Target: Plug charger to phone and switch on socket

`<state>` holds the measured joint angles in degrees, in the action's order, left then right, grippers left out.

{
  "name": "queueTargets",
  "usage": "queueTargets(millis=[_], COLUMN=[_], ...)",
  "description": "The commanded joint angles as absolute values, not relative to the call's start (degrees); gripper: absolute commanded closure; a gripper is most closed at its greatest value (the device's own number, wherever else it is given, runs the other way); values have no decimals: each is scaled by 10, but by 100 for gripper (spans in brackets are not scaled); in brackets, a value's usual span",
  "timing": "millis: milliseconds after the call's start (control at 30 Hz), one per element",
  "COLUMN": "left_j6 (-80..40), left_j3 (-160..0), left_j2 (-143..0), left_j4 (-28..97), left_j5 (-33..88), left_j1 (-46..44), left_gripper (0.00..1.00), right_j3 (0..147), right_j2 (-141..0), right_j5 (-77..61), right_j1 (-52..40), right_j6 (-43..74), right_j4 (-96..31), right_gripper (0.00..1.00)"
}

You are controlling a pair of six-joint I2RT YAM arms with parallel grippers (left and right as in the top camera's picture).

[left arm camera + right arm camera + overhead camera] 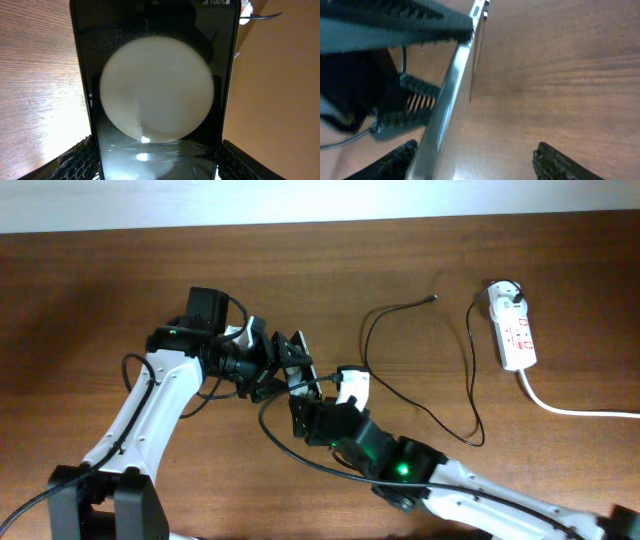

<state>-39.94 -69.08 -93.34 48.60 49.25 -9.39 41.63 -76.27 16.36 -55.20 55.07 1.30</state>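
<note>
My left gripper (283,370) is shut on the phone (298,358), a black slab held tilted above the table's middle. In the left wrist view the phone (155,75) fills the frame between both fingers (155,162), a pale round patch on its glass. My right gripper (300,412) is open just below the phone. In the right wrist view its fingers (475,160) are spread, and the phone's silver edge (447,95) runs close by the left finger. The charger's thin black cable lies loose on the table, its tip (432,299) far right of the phone. The white socket (515,332) lies at the right.
The socket's thick white cord (570,410) runs off the right edge. The black cable (470,370) loops between the arms and the socket. The table's far edge (320,224) meets a white wall. Another black cable (275,435) curves under the right arm.
</note>
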Motion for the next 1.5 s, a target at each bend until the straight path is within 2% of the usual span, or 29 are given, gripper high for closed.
queueTargets(millis=[0, 100, 433, 700, 1033, 1467], left_j6=[-395, -394, -394, -394, -394, -394], left_j3=[-693, -693, -693, -693, -693, -693], left_j2=[-932, -932, -932, -932, -932, -932], left_j4=[485, 485, 485, 484, 484, 485], left_j5=[506, 506, 506, 502, 486, 486], left_j1=[-92, -92, -92, -92, -92, -94], left_gripper=[42, 42, 42, 41, 41, 39], right_j3=[423, 423, 423, 423, 423, 423], right_j2=[-796, -800, -800, -789, -778, -779], right_j5=[191, 190, 184, 184, 172, 161], right_j1=[-559, -559, -559, -559, -559, -559], right_j6=[564, 564, 564, 565, 565, 565], right_j4=[56, 83, 99, 99, 97, 84], right_gripper=[35, 48, 69, 75, 77, 96])
